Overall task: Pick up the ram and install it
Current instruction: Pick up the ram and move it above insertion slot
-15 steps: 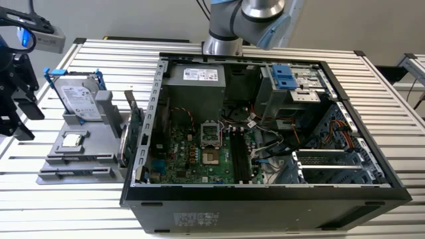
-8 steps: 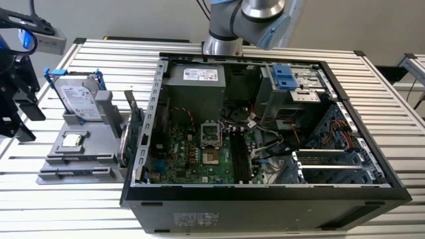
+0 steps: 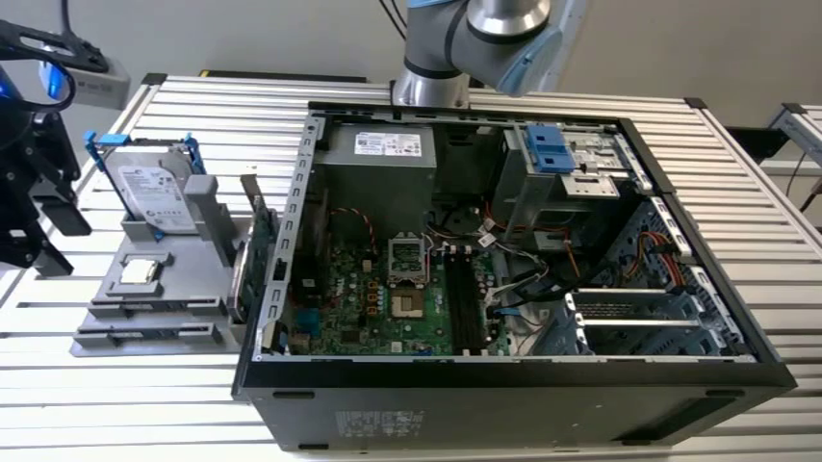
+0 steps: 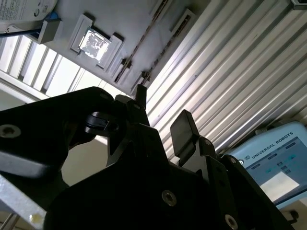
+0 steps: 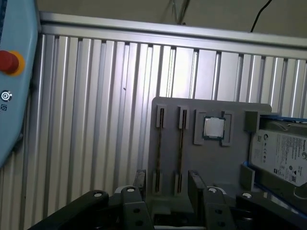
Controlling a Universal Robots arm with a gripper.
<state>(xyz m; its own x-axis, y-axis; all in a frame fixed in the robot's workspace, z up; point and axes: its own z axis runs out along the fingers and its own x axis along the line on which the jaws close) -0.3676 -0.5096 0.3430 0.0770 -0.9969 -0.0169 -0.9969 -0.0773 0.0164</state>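
Slatted table (image 5: 96, 120); thin ram (image 5: 181, 148) edge-on in fixture (image 5: 216, 163).

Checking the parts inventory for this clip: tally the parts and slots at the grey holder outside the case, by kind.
Hard drive: 1
Processor chip: 1
Green circuit card: 1
Long narrow slots: 2, contents unclear
Total: 5

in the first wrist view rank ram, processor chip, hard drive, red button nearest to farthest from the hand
1. ram, in its holder, right by the hand
2. processor chip, beside the ram
3. hard drive, past the chip
4. red button, off the holder
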